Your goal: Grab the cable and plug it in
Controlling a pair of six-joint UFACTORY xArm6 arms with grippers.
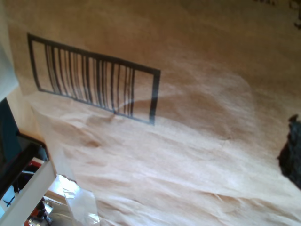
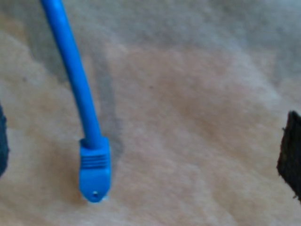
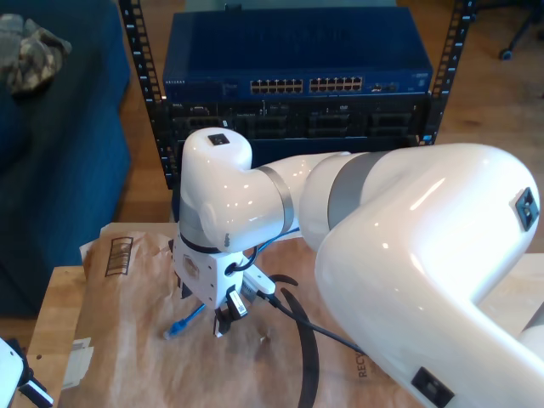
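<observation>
1. My second gripper (image 2: pixel 146 150) hangs low over brown paper (image 2: pixel 197 113), jaws spread wide, holding nothing.
2. The cable (image 2: pixel 77 84) lies on the paper between the fingers (image 2: pixel 290 150); its plug (image 2: pixel 95 172) touches neither.
3. In the exterior view, the plug (image 3: pixel 174 329) lies left of the gripper.
4. My first gripper is open; its camera faces paper with a printed barcode (image 1: pixel 94 79).
5. A rack (image 3: pixel 297 85) of network gear stands far behind.

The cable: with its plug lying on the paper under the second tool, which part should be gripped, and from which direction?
Grip the cable on its ribbed boot, just behind the plug. It is the widest, stiffest part, so the plug should stay aimed. Come straight down from above: it lies flat on the paper, and my second tool hovers open over it, fingers to either side.
</observation>
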